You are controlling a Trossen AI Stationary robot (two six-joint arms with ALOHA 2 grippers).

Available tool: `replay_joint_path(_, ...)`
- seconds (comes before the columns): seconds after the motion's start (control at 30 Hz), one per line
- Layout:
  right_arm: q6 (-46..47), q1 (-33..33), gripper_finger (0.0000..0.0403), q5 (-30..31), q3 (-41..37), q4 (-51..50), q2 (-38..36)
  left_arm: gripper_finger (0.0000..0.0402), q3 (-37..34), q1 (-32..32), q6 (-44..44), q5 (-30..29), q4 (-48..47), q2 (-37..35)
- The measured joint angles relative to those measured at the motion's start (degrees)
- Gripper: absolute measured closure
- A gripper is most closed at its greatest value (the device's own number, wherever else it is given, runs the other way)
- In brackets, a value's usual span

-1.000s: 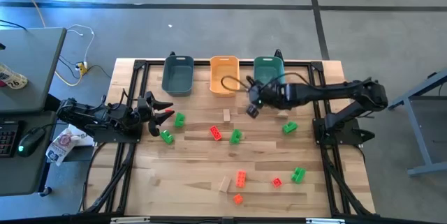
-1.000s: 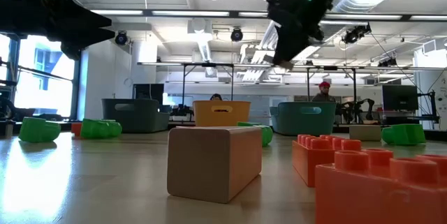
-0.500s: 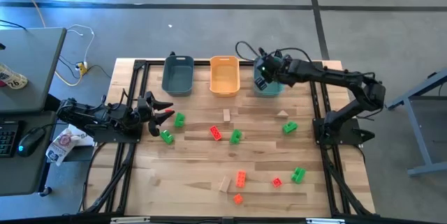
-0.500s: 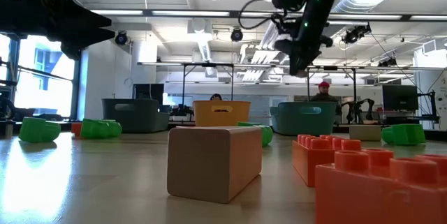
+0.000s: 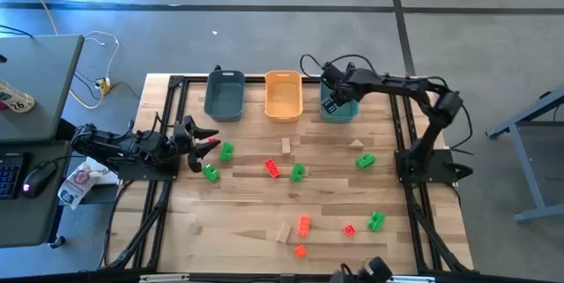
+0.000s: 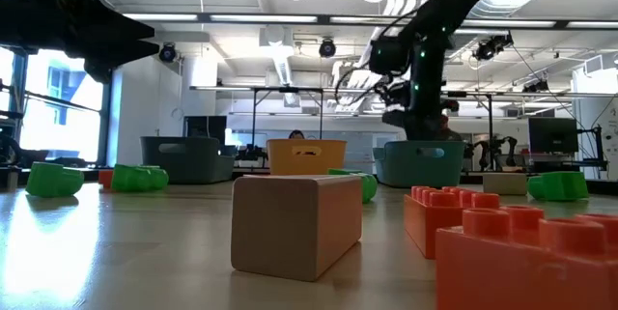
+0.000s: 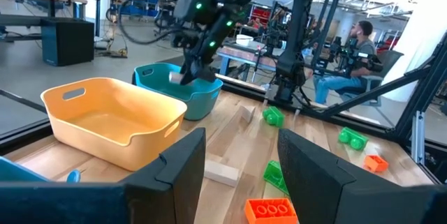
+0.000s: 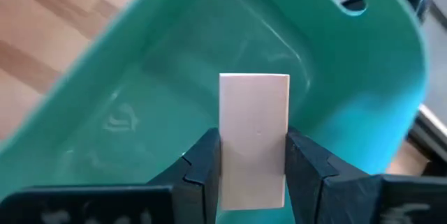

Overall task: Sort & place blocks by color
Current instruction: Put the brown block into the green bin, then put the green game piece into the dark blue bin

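My right gripper (image 5: 330, 104) hangs over the light teal bin (image 5: 345, 111) at the far right, shut on a pale tan wooden block (image 8: 254, 123); the left wrist view shows this gripper (image 7: 183, 77) at the bin's rim. My left gripper (image 5: 204, 139) waits open at the table's left edge, pointing level, with nothing between its fingers (image 7: 174, 172). Green blocks (image 5: 226, 152), red-orange blocks (image 5: 272, 167) and tan blocks (image 5: 285, 145) lie scattered flat on the wooden table. My right gripper pinches the tan block between its two fingers (image 8: 204, 162), on two opposite long sides (image 8: 230, 155) near one end. The fingers slant down from above and lie along the block. The block sticks out past the fingertips, lifted clear above the bin's inside.
A dark teal bin (image 5: 224, 95) and an orange bin (image 5: 283, 95) stand left of the light teal one along the far edge. More blocks lie near the front edge, among them a green one (image 5: 376, 221) and an orange one (image 5: 303, 225). A seated person (image 7: 360, 39) shows beyond the table.
My right gripper, carrying the tan block, has swung from just in front of the orange and teal bins toward the table's far right, and has sunk and tipped further down over the light teal bin. It stays shut on the block.
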Motion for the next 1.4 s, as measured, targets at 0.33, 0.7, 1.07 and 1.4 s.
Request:
replay_joint_path(0.33,-0.7,-4.0,0.029,-6.0,0.0,2.8,3.6,0.0233,0.0,0.0,0.0,0.0,0.0,0.0)
replay_joint_path(0.7,-3.6,-5.2,0.0236,-7.0,0.0,3.4,3.6,0.0233,0.0,0.0,-2.5,0.8,0.0,0.0)
replay_joint_path(1.07,-3.6,-4.8,0.0204,-7.1,5.0,-1.0,3.5,0.0247,6.6,0.0,-9.0,-1.2,-11.4,5.0)
replay_joint_path(1.4,-4.0,-1.8,0.0203,-7.0,11.7,-3.5,3.5,0.0255,18.2,0.0,-15.4,-1.8,-21.8,20.8)
